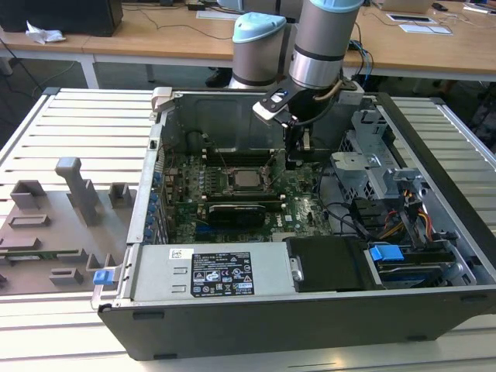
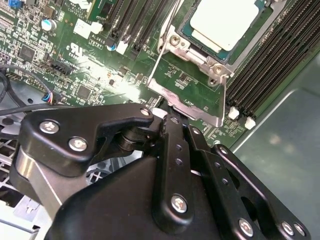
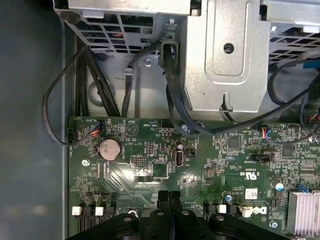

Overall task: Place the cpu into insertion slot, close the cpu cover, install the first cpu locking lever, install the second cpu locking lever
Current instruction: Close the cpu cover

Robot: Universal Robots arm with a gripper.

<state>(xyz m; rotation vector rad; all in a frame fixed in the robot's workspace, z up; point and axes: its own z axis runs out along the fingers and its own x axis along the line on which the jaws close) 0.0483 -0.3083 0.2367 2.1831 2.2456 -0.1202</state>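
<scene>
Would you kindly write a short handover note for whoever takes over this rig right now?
Gripper: shut, nothing visible between its fingers, low over the green board beside the socket.
The cpu: seated in the insertion slot; that step is done.
The cpu cover: still raised, standing open beside the chip.
Not yet done: a locking lever stands free along the frame, and in the exterior view the thin rods look raised, so both levers seem unlatched.
</scene>
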